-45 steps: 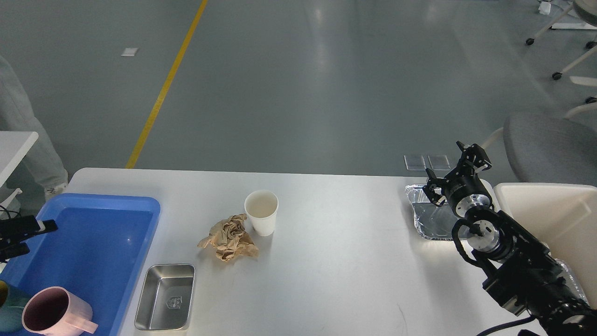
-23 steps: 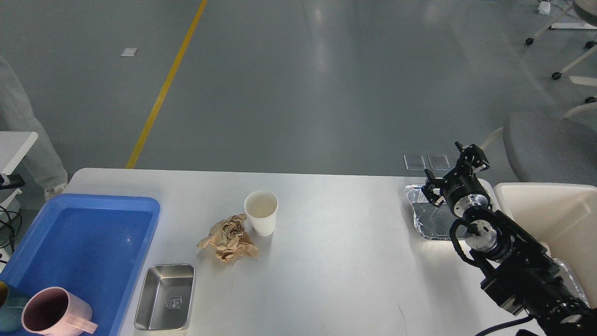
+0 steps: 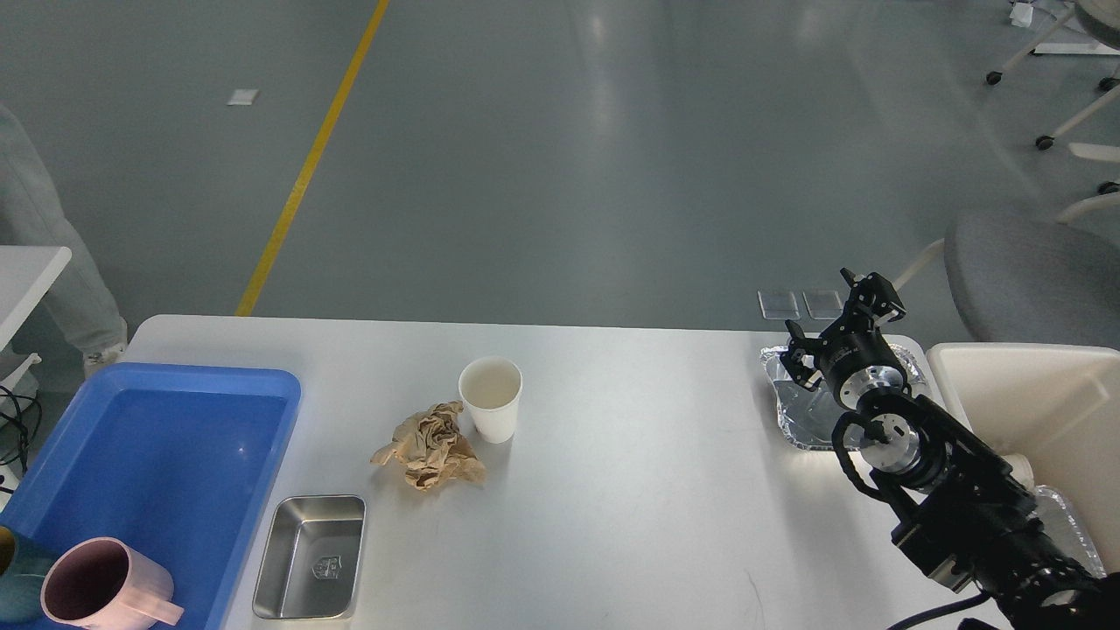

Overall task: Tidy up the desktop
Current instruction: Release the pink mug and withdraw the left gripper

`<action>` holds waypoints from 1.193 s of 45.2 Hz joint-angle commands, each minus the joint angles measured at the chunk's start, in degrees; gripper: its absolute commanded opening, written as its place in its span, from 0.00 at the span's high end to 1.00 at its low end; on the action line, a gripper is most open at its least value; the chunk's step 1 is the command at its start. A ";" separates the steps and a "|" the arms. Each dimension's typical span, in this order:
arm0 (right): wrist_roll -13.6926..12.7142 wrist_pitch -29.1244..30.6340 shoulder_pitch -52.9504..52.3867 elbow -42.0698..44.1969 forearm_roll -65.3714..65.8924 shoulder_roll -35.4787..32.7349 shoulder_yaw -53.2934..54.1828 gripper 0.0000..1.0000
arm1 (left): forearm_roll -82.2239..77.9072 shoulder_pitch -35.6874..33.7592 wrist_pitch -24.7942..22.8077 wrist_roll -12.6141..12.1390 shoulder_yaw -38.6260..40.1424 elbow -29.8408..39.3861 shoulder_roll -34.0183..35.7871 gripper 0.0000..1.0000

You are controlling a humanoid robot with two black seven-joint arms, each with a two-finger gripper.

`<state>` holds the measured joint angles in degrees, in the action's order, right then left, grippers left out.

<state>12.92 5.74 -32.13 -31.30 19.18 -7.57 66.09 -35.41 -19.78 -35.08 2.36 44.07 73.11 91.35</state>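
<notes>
Head view: the right gripper [image 3: 836, 328] has drifted a bit left over the last second, fingers apart and empty, foil tray [image 3: 801, 411] just below them. The left arm has pulled out of view. Desktop [image 3: 630, 490] still holds the cup [image 3: 491, 398] and paper wad [image 3: 429, 446] well left of the fingers, so I'd guess tidying is far from done.

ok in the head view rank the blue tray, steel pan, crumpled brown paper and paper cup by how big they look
1. blue tray, clearly largest
2. steel pan
3. crumpled brown paper, close to the pan, so that order is unsure, since the pan sits nearer the camera
4. paper cup, smallest
</notes>
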 commanded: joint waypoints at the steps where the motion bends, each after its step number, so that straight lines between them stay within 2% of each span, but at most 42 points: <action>1: 0.00 -0.03 0.05 0.01 0.15 0.01 0.00 0.00 | 1.93 -0.09 -1.31 -0.34 -0.65 0.62 2.16 0.15; 5: 0.00 -0.03 0.14 0.01 0.15 0.01 0.09 0.00 | 1.93 0.09 -1.92 0.10 -1.09 2.55 2.52 0.15; 11: 0.00 -0.03 0.05 0.01 0.15 0.01 0.00 0.00 | 1.84 0.00 -0.08 0.27 -5.04 7.56 3.05 0.15; 20: 0.00 -0.03 0.05 0.01 0.15 0.01 0.00 0.00 | 1.40 0.00 10.19 -0.78 -11.54 21.71 4.19 0.15; 25: 0.00 -0.03 0.14 0.01 0.15 0.01 0.00 0.00 | 1.40 0.09 12.49 -2.62 -12.08 25.67 4.19 0.15; 28: 0.00 -0.03 0.14 0.09 0.15 -0.08 0.00 0.00 | 1.40 0.18 12.49 -3.33 -12.16 26.29 4.45 0.15; 44: 0.00 -0.03 0.05 0.10 0.15 -0.08 0.00 0.00 | 1.31 0.97 13.19 -3.24 -14.19 26.73 3.75 0.15; 49: 0.00 -0.03 0.05 0.10 0.15 -0.08 0.00 0.00 | -0.18 1.23 16.26 -3.77 -14.36 25.85 0.59 0.14; 54: 0.00 -0.03 0.05 0.10 0.15 -0.08 0.00 0.00 | -6.23 1.76 20.22 -4.82 -14.36 23.84 -5.47 0.15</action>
<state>12.92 5.71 -32.06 -31.15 19.33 -7.65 66.09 -36.23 -18.56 -18.71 -1.45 29.76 98.78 91.63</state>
